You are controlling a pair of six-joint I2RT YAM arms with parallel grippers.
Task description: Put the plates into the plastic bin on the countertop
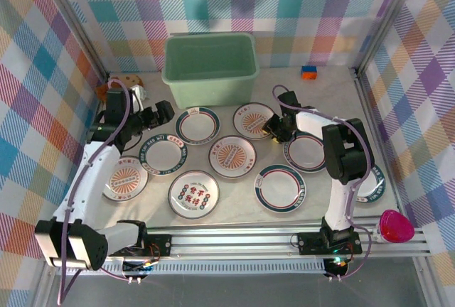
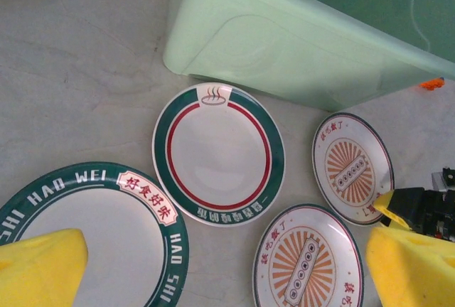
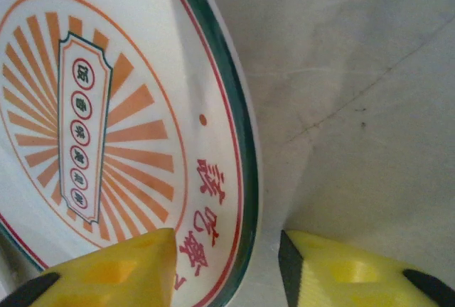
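Left gripper [image 1: 163,111] hung wide open over the green-banded HAO WEI plate [image 2: 106,222]. Mint plastic bin [image 1: 213,88] stood behind, at the back of the countertop [image 1: 334,94]. The other plates lay spread before it. Right gripper [image 3: 227,264] sat low at a sunburst plate [image 3: 106,129], fingers apart astride its rim, not clamped.
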